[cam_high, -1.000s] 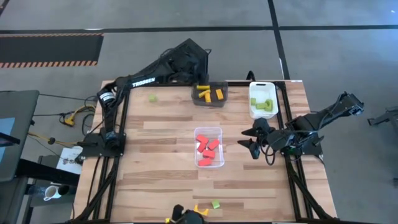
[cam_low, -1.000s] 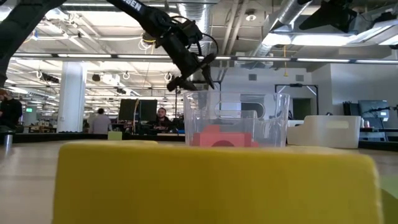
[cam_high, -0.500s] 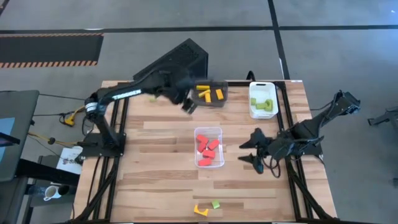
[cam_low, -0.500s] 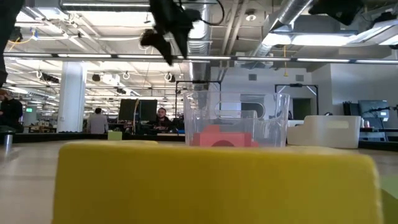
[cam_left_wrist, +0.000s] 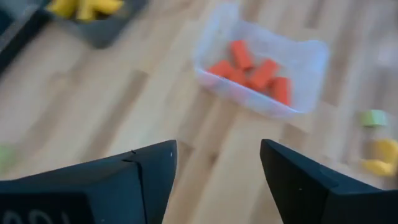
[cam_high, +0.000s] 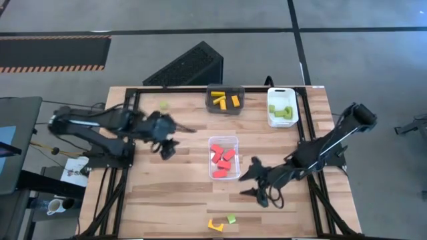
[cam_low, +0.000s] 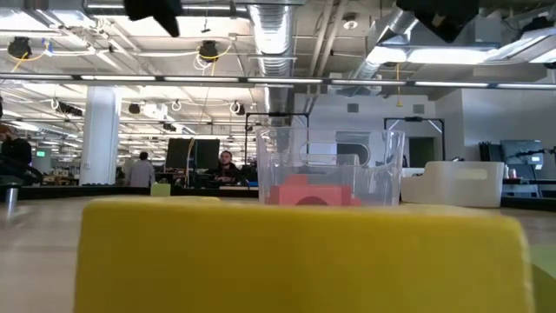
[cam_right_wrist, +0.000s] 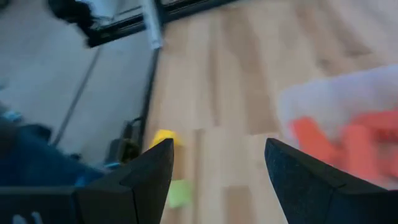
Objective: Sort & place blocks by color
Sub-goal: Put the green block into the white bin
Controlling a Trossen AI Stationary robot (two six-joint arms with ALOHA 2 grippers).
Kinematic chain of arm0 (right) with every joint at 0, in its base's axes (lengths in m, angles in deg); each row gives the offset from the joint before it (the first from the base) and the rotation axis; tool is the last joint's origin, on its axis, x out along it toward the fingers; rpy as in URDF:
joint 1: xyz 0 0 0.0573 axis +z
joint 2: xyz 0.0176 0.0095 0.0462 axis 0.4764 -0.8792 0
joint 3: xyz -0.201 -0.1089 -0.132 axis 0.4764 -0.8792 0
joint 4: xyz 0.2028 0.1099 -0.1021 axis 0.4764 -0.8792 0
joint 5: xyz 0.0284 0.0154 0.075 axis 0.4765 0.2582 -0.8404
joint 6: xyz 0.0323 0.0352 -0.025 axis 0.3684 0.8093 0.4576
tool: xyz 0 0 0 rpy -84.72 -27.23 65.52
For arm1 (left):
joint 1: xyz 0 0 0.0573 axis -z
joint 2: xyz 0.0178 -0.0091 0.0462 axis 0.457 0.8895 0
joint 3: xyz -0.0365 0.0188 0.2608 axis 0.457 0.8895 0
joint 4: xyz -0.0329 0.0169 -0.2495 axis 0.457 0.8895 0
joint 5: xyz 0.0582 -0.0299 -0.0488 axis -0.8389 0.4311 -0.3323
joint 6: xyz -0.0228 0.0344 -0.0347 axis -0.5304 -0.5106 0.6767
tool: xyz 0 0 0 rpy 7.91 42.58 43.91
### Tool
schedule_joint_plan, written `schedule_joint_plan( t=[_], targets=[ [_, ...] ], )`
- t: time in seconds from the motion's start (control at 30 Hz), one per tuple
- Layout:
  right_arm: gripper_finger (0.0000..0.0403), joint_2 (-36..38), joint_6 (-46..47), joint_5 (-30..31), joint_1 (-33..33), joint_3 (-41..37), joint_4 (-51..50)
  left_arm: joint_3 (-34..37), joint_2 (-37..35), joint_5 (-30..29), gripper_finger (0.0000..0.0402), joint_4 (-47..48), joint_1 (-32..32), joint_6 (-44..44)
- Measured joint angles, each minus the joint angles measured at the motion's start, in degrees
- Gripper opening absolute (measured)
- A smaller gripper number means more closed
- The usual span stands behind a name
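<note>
A pale wooden plank tabletop (cam_high: 180, 200) framed by black rails is seen from above, standing on a grey concrete floor (cam_high: 360, 53) crossed by dark lines, with an orange-and-black hazard strip (cam_high: 53, 53) at the far left.

The left gripper (cam_high: 168, 137) is held over bare wood with its fingers spread and nothing between them. Beyond it, toward the far edge, a lone light green block (cam_high: 163, 105) lies on the planks. The dark bin (cam_high: 225, 109) with yellow blocks (cam_high: 225, 100) is farther off along the same edge, and the white bin (cam_high: 281, 115) with green blocks (cam_high: 283, 112) stands beside that.

The right gripper (cam_high: 255, 184) is held well above the wood, its fingers likewise spread and empty. The clear bin (cam_high: 223, 140), just beside it toward the table's middle, holds the red blocks (cam_high: 225, 160). Nearer the front edge than this gripper, a yellow block (cam_high: 215, 225) and a small green block (cam_high: 231, 219) lie close together.

In the low view, the yellow block (cam_low: 304, 252) fills the foreground; behind it an open hall is seen with ceiling ducts (cam_low: 269, 35), strip lights, a white pillar (cam_low: 98, 135) and people (cam_low: 226, 165) at distant desks.
</note>
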Motion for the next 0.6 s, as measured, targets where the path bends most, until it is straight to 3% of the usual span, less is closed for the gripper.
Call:
schedule_joint_plan(
  t=[0.13,0.27,0.47,0.6],
  targets=[
    [0.0276,-6.2,-2.8,-2.1,1.5,0.5,10.2,13.3,-9.2,1.1,0.0208,-12.5,6.6,3.6],
    [0.0276,-12.5,-3.6,-2.3,3.4,3.8,11.1,23.2,-13.7,1.9,0.0204,-22.6,13.7,4.5],
    [0.0276,-21.9,-4.1,-3.1,7.1,8.5,9.6,33.5,-13.0,1.0,0.0203,-34.0,19.6,4.2],
    [0.0276,-26.6,-3.3,-3.2,7.9,11.4,7.2,36.4,-10.6,1.1,0.0203,-40.3,20.9,1.9]
  ],
)
